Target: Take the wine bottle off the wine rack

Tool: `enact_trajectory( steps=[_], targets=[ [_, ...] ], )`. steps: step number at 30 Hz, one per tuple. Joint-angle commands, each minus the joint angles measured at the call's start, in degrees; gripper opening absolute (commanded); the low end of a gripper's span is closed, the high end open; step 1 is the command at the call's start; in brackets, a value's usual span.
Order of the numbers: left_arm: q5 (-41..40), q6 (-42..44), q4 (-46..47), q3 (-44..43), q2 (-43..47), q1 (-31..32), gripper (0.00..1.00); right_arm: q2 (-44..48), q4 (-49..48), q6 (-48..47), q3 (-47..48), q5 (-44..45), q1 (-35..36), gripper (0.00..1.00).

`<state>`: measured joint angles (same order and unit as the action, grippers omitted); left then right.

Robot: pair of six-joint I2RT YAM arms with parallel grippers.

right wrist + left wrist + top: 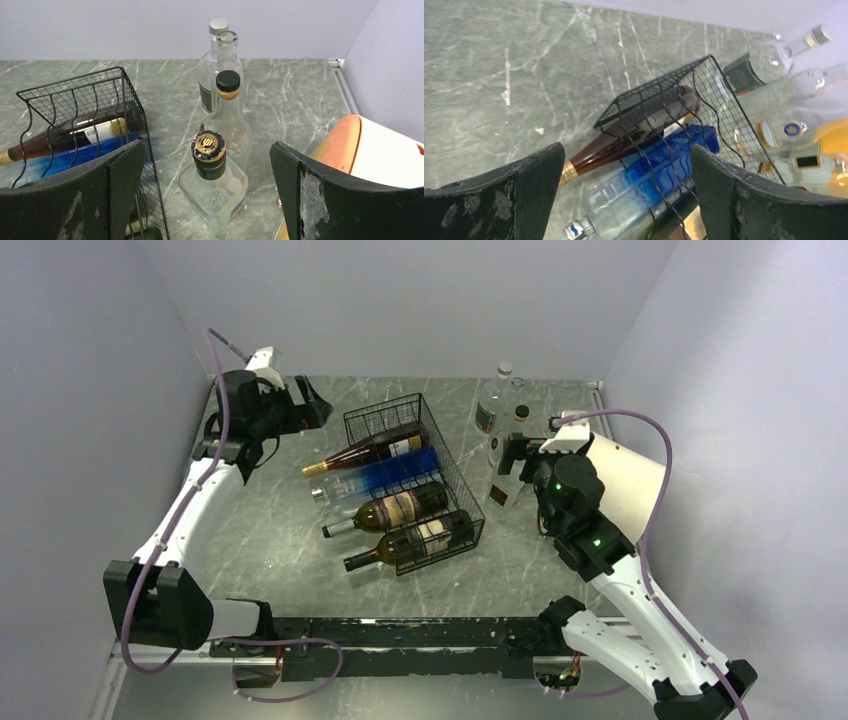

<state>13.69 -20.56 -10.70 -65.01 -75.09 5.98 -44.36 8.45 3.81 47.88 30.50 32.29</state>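
Nothing has come off the wine rack [385,412] yet, as far as these views show. At its near end lies the nearest wine bottle [415,538], then a second wine bottle [395,510], both dark with their necks pointing left. Beyond them are a blue bottle [395,473] and, farthest, a brown wine bottle [372,449]. All four rest in the cradles.

The right gripper [202,150] stands wide open and empty beside the rack, facing a square bottle [212,192] upright on the table [280,540]. The left gripper [627,149], also wide open and empty, hangs at the far left, aimed at the rack's far end.

Reaching, grasping and lifting all remain. Which bottle is meant is unclear.
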Motion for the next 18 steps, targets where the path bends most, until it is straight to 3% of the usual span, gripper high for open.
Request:
enact_trajectory(
  steps=[1,8,13,18],
  targets=[
    [-1.5,0.2,-3.4,0.2,3.3,1.9,1.00,1.5,-0.9,0.2,-1.4,-0.6,-0.2,1.00],
    [-1.8,-2.3,-12.5,7.3,17.4,1.9,1.00,1.7,-1.4,1.8,-2.1,-8.8,-0.2,1.00],
    [-6.4,-1.3,-20.3,8.8,23.8,1.9,0.99,-6.5,6.7,1.2,6.0,-8.3,-0.1,1.00],
    [-12.5,1.1,-20.6,11.4,28.2,1.9,0.99,-11.6,8.8,0.5,12.2,-13.3,4.1,1.00]
  ],
)
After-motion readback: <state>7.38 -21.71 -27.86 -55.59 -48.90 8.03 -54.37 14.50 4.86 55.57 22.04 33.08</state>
